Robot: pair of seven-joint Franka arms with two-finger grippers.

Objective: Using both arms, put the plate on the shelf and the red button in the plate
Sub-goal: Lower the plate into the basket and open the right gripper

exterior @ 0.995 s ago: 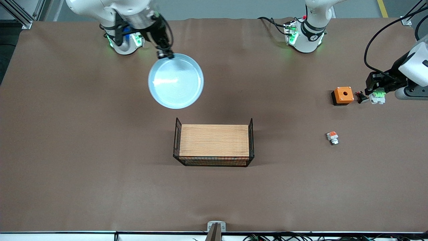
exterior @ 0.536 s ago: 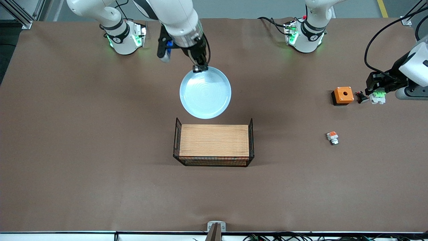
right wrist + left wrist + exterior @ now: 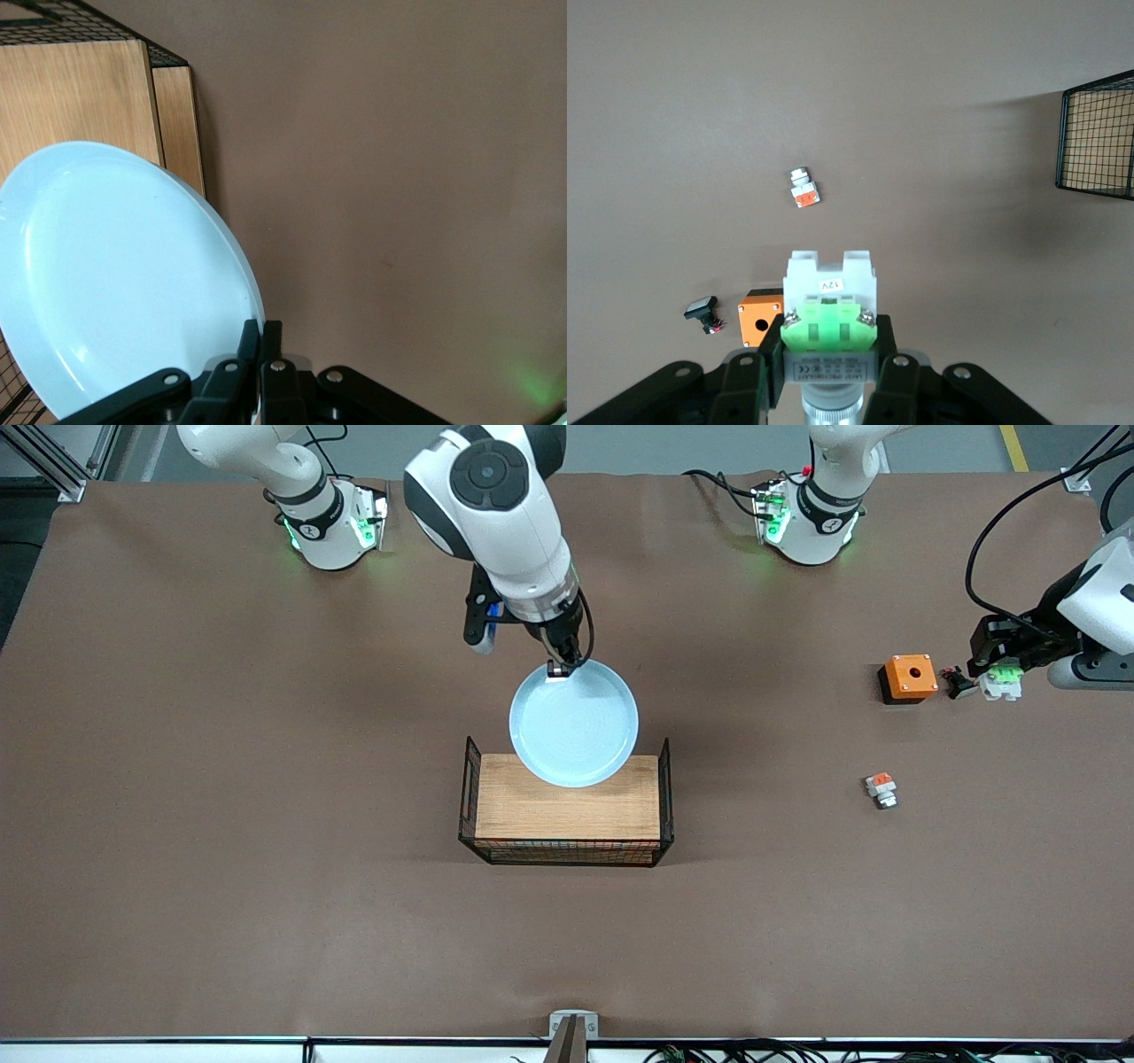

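- A brown mat (image 3: 221, 797) covers the whole table, lightly creased.
- Grey floor (image 3: 673, 447) shows past the table's edge by the bases.
- Aluminium frame strut (image 3: 53, 465) at one corner.

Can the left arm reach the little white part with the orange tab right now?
Probably not yet. The left end effector is already shut on the red button, so it has no free grip. The way to the orange-tabbed part looks open, though: nothing stands between them on the table.
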